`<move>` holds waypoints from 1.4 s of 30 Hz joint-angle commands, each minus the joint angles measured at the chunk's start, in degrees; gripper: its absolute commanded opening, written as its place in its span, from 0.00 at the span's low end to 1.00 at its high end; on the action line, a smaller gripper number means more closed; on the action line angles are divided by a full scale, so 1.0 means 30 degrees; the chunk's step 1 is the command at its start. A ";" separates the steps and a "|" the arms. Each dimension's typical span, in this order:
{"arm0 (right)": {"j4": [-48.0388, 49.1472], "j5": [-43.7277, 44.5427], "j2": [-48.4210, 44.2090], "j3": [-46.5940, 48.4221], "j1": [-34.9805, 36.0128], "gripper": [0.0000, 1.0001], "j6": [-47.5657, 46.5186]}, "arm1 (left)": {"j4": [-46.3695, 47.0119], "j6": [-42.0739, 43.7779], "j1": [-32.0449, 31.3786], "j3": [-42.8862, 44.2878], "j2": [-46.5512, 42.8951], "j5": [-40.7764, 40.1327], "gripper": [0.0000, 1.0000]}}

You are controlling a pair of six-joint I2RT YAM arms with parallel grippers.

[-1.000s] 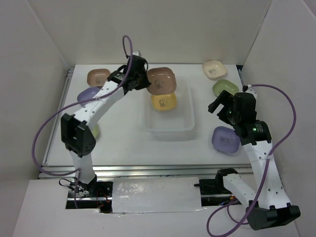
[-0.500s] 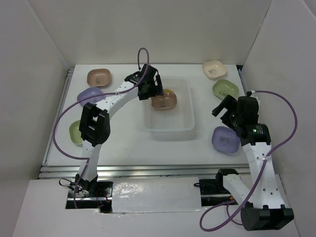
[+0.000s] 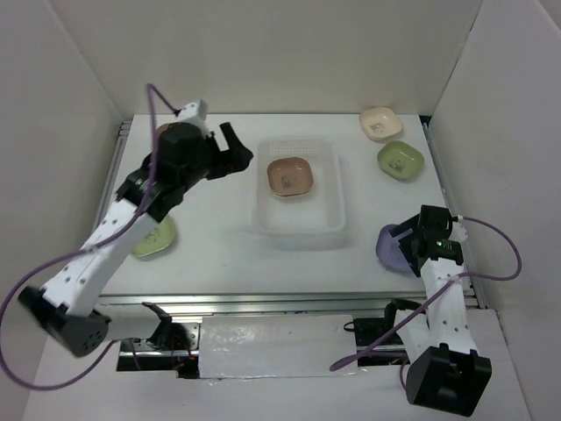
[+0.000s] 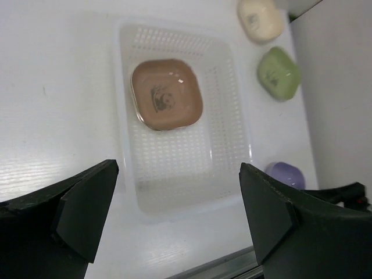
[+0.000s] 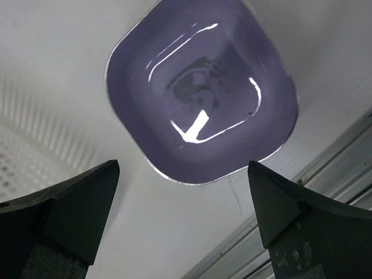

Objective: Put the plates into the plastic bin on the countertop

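Next pickup: lavender plate (image 5: 200, 99).
Near, right gripper (image 5: 181, 168) hangs spread over it on the countertop (image 3: 219, 246); we judge lowering to pinch its rim comes next. Farther, left gripper (image 4: 177, 168) spread, empty; brown plate (image 4: 167, 94) sits in the plastic bin (image 4: 226, 116).

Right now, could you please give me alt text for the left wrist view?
A brown rounded-square plastic plate lies inside a translucent whitish plastic bin on a white countertop, framed by the open, empty left gripper. A cream plate, a green plate and a lavender plate sit outside it.
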 commanded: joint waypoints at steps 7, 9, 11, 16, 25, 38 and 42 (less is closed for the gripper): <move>0.0303 0.1338 0.1909 -0.0521 -0.1519 1.00 0.2390 | -0.1879 0.1557 0.0746 -0.4236 -0.5340 -0.0322 0.99; 0.0334 0.1133 0.2345 -0.0817 -0.1665 1.00 0.2799 | -0.1967 0.1733 0.0923 -0.4531 -0.5371 -0.0001 0.99; 0.0450 0.0373 0.2815 -0.1198 -0.1725 1.00 0.3239 | -0.2026 0.1879 0.1187 -0.4795 -0.5167 0.0468 0.99; 0.1063 -0.0334 0.3140 -0.2018 -0.1725 1.00 0.4148 | -0.1705 0.2055 0.1626 -0.5409 -0.5254 0.1055 0.99; 0.2910 0.0194 0.5946 -0.1991 -0.1755 0.80 0.4120 | -0.1471 0.2554 0.2711 -0.5791 -0.5166 0.1875 0.99; 0.1217 0.1482 0.4665 0.1461 -0.1755 0.00 0.3361 | -0.2114 0.3315 0.4585 -0.5997 -0.5547 0.1586 0.99; -0.0922 0.3031 0.3844 0.5413 -0.0006 0.00 0.2539 | -0.2815 0.3054 0.5668 -0.6143 -0.5635 0.0092 0.99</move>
